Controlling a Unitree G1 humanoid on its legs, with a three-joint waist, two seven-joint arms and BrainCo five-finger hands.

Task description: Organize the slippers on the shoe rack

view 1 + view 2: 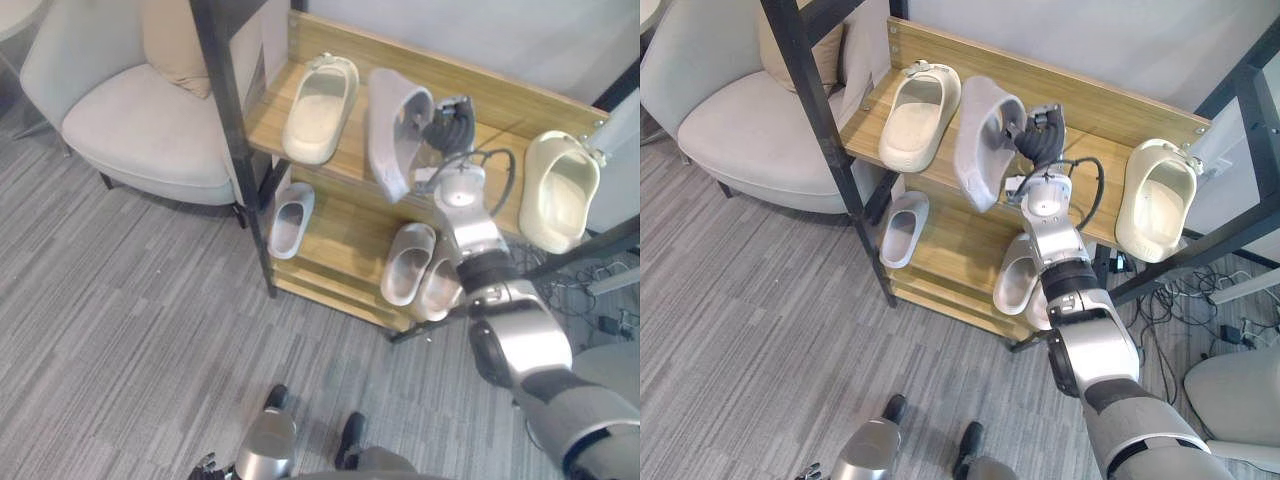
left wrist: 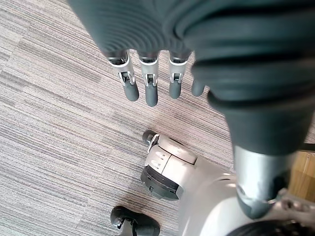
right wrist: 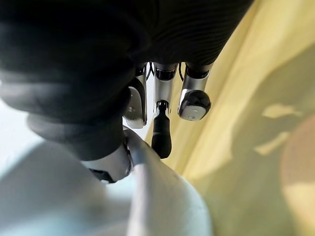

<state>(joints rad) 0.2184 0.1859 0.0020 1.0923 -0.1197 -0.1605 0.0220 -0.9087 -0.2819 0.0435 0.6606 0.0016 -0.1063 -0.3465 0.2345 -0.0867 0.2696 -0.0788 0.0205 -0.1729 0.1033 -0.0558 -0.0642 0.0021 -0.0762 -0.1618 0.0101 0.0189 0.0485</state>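
Items I cannot fully read from my station:

1. Grey slipper (image 1: 398, 125), upper shelf (image 1: 262, 125) of the shoe rack (image 1: 500, 95): the right robot hand (image 1: 452, 122) clasps its rim, fingertips partly hidden inside the opening.
2. Pale slipper pair (image 1: 408, 262), lower shelf (image 1: 345, 235): the right forearm covers the right-hand one, so I cannot tell if the two touch.
3. Small grey slipper (image 1: 288, 222): its far end is hidden under the upper shelf.
4. Cream slipper (image 1: 558, 190), rack's right end: I cannot tell if it lies wholly on the board.
4. Armchair (image 1: 130, 110): cut off by the top and left edges.
5. Left robot hand (image 1: 205, 467): cut off by the bottom edge.
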